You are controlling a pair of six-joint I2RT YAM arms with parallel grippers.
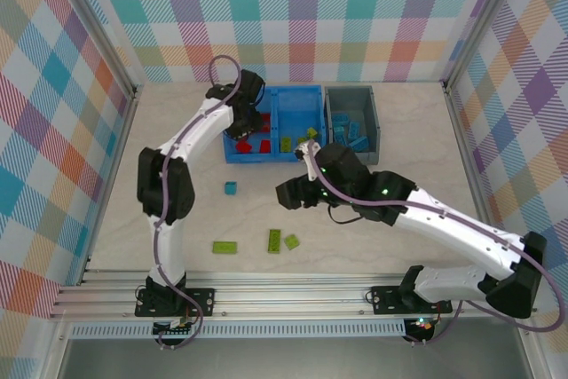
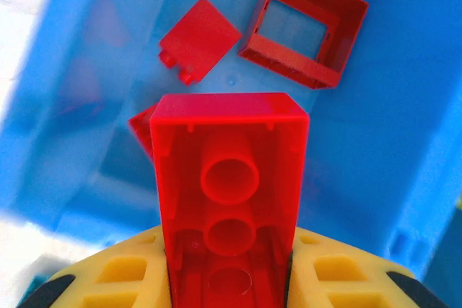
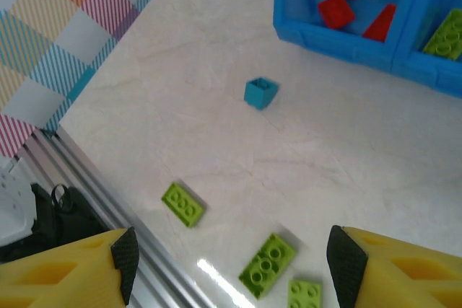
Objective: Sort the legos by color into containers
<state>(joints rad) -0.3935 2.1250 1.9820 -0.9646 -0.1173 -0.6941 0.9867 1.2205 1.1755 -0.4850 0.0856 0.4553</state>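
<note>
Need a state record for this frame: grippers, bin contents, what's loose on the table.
left gripper: shut on a red brick, over the left compartment of the blue bin
right gripper: open, empty, above the table
blue bin, left compartment: red pieces
blue bin, right compartment: lime green bricks
grey bin: light blue bricks
loose on table: one blue brick; three loose green bricks
</note>
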